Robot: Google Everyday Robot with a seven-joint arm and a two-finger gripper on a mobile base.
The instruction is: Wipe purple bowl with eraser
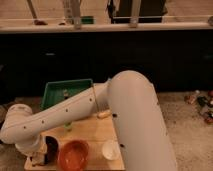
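The purple bowl (52, 145) is a dark round shape at the front left corner of the wooden board (95, 131), mostly covered by my arm. My gripper (41, 156) hangs from the white wrist at the bowl's left side, down at bowl level. The eraser is not visible as a separate thing; a small pale patch shows at the gripper's tip, and I cannot tell what it is. The bright orange bowl (74, 155) sits just right of the purple bowl.
A small translucent white cup (110, 150) stands right of the orange bowl. A pale yellowish oblong piece (103, 114) lies at the board's back. A green tray (55, 90) holding a small object stands behind. My white arm (130, 110) crosses the board.
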